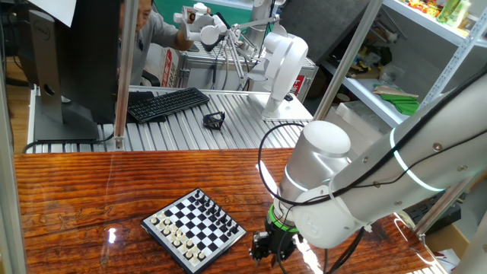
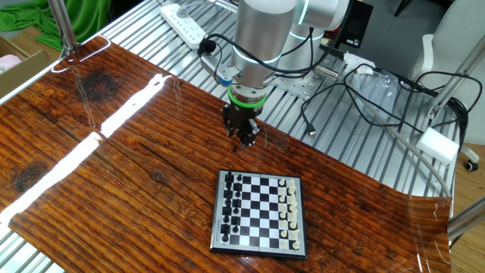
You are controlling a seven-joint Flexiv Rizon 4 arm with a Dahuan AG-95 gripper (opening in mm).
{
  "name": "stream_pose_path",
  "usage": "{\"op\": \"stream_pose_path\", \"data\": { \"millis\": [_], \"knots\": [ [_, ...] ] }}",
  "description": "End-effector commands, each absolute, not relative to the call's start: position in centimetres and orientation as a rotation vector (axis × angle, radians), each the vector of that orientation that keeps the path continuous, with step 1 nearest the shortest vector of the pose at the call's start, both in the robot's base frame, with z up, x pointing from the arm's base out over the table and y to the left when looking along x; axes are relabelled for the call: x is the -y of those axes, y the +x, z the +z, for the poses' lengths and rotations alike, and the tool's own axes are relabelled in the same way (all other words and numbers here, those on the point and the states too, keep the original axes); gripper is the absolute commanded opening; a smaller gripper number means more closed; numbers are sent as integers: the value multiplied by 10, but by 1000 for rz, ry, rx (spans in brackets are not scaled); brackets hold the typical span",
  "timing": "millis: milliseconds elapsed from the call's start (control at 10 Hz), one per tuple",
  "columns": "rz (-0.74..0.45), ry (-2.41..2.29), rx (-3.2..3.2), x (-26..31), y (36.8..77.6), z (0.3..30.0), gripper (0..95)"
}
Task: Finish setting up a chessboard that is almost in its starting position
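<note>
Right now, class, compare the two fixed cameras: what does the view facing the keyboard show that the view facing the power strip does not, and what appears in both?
Only the keyboard-side view shows the black keyboard, a monitor, a person behind it and shelving.

Only the other view shows the white power strip, green cloth and the bright strip of glare on the wood.

Both show the chessboard on the wooden table, and the gripper pointing down beside the board, off its squares.

Glossy white rounded arm (image 2: 261,30), green ring, black cables, black end effector (image 2: 242,130).
</note>
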State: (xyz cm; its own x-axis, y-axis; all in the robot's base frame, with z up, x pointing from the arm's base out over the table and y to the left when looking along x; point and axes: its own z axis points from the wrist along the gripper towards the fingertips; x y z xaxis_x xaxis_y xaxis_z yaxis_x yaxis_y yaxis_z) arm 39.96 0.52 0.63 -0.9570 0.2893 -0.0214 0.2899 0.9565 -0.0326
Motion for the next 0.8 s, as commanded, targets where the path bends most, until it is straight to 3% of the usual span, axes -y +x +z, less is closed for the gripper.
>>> {"op": "stream_pose_path", "data": {
  "millis": [100, 800],
  "knots": [
    [-51, 456, -3090, -6, 400, 5, 380],
    [-48, 443, -3089, -9, 403, 1, 380]
  ]
}}
